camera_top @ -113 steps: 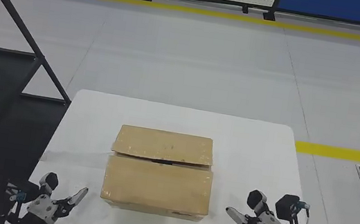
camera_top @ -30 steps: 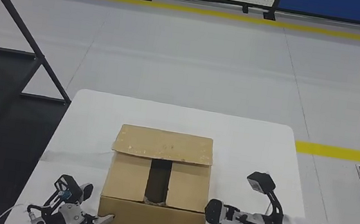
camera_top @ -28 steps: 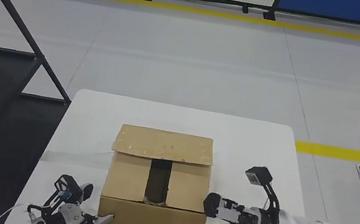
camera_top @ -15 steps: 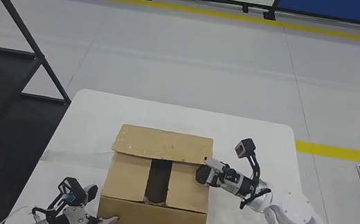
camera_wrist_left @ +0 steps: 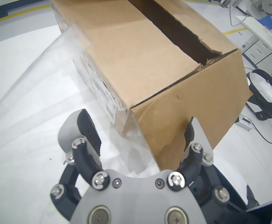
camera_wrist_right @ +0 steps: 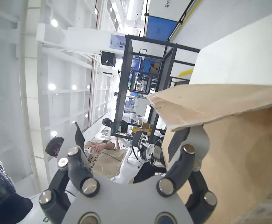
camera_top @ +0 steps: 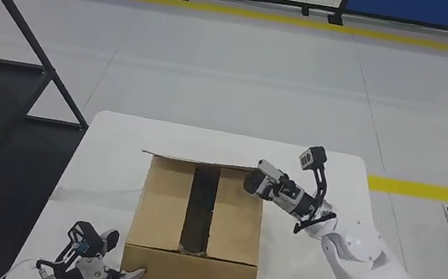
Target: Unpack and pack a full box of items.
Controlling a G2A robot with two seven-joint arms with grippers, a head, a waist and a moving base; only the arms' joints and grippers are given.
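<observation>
While the box (camera_top: 200, 214) sits midway on the bench (camera_top: 115, 167), the right end effector (camera_top: 254, 181), jaws spread, meets its upright far flap (camera_wrist_right: 201, 101), seemingly just touching. Push outward along the fold; left end effector (camera_wrist_left: 138, 124), likewise spread, straddles the near corner.

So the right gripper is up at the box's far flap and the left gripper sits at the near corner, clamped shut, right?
Not quite: the left gripper is open. The left wrist view shows its fingers spread wide either side of the box's near corner. The right gripper is at the far flap, as you said.
</observation>
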